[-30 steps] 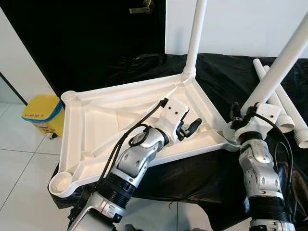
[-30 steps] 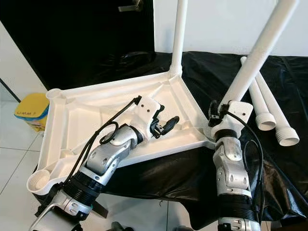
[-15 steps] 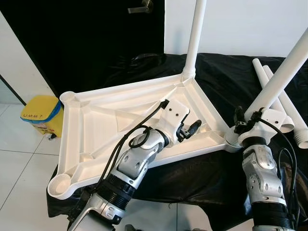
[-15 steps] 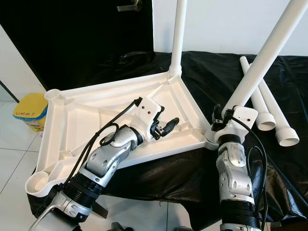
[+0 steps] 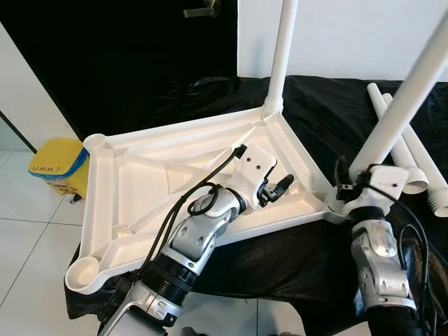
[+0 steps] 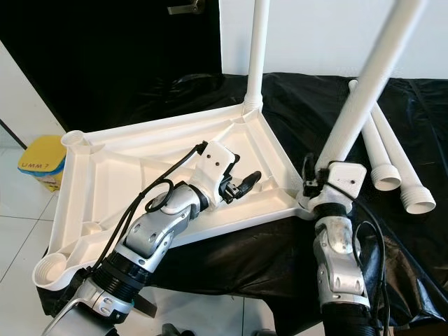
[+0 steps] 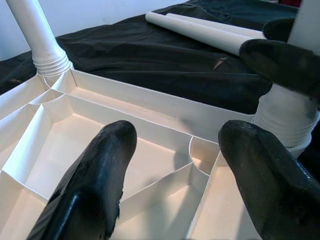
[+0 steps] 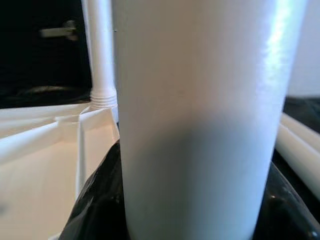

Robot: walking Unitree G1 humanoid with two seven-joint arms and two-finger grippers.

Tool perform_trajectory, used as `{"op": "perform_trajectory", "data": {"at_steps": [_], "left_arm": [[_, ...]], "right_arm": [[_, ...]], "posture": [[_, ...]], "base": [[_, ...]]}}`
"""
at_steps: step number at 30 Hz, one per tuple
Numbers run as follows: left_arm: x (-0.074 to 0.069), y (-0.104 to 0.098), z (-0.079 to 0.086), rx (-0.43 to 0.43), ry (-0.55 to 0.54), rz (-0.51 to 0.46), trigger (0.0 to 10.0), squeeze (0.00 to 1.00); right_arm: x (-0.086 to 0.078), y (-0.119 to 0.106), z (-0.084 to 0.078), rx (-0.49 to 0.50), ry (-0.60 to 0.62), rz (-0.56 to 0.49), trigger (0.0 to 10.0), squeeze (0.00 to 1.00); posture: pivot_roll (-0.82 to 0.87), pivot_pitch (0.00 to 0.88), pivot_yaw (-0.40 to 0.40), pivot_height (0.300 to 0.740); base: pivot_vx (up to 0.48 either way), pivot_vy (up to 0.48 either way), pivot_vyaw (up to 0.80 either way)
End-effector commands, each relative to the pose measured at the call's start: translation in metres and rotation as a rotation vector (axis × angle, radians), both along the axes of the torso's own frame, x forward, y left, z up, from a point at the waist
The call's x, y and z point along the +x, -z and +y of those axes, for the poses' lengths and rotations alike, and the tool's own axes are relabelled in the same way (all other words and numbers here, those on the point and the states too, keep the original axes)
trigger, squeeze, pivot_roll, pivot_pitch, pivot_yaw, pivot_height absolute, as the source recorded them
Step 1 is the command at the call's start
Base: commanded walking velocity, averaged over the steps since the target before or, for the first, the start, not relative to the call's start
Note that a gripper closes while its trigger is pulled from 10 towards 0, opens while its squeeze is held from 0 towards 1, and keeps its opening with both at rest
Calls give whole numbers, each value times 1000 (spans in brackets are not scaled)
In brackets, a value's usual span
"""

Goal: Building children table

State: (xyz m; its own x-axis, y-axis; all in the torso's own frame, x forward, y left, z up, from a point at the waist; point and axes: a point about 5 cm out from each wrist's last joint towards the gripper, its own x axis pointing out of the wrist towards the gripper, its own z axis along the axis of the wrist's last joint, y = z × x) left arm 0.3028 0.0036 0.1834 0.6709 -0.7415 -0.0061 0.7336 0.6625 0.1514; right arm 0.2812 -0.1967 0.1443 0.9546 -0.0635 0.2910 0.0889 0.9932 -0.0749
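White tabletop (image 5: 140,182) is lying upside down on black cloth (image 5: 329,112), ribbed underside facing up. Right gripper (image 5: 353,183) is clamping the near-right leg (image 5: 402,105) just above its corner socket; the leg's long axis is pointing up, leaning right. Left gripper (image 5: 276,187) is hovering over the ribs, jaws apart, holding nothing. Far leg (image 5: 283,49) is standing upright in its corner. Two spare legs (image 5: 420,157) are lying flat beyond the right jaws.

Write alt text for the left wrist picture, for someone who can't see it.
The left claw, its two black fingers spread open, hovers over the ribbed underside of a white tabletop. One white leg stands at the far corner, the right claw's fingers grip a second leg, and two loose legs lie on black cloth.
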Motion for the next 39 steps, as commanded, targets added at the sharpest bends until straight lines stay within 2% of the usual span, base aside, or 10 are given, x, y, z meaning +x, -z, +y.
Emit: {"op": "perform_trajectory", "data": {"at_steps": [1, 7, 15, 19, 23, 27, 30, 34, 39], "left_arm": [[-5, -2, -3, 1, 91, 3, 10000, 0], [-5, -8, -4, -11, 104, -8, 10000, 0], [-5, -11, -3, -5, 118, -14, 10000, 0], [-7, -12, -4, -2, 132, -17, 10000, 0], [-7, -12, -4, -1, 136, -17, 10000, 0], [-8, -12, -4, 4, 147, -16, 10000, 0], [-9, -12, -4, 10, 157, -15, 10000, 0], [-10, -13, -5, 13, 166, -14, 10000, 0], [-10, -13, -5, 13, 167, -14, 10000, 0]], "right_arm": [[-7, 30, 9, -33, -52, 116, 10000, 0], [-9, 32, 16, -66, -115, 88, 10000, 0], [-12, 42, 18, -38, -156, 84, 10000, 0], [-17, 41, 24, 8, -225, 26, 10000, 0], [-18, 43, 25, -19, -238, 16, 10000, 0], [-17, 47, 24, -28, -213, 34, 10000, 0], [-15, 50, 24, -3, -212, 51, 10000, 0], [-7, 54, 20, 60, -183, 125, 10000, 0], [-5, 55, 20, 65, -188, 131, 10000, 0]], "posture": [[-203, 95, 84, 740], [-201, 93, 91, 740], [-202, 88, 108, 740], [-199, 83, 117, 740], [-199, 82, 123, 740], [-193, 82, 138, 740], [-194, 80, 142, 740], [-198, 76, 144, 740], [-199, 76, 143, 740]], "base": [[0, 0, 0], [0, 0, 0], [0, 0, 0], [0, 0, 0], [0, 0, 0], [0, 0, 0], [0, 0, 0], [0, 0, 0], [0, 0, 0]]}}
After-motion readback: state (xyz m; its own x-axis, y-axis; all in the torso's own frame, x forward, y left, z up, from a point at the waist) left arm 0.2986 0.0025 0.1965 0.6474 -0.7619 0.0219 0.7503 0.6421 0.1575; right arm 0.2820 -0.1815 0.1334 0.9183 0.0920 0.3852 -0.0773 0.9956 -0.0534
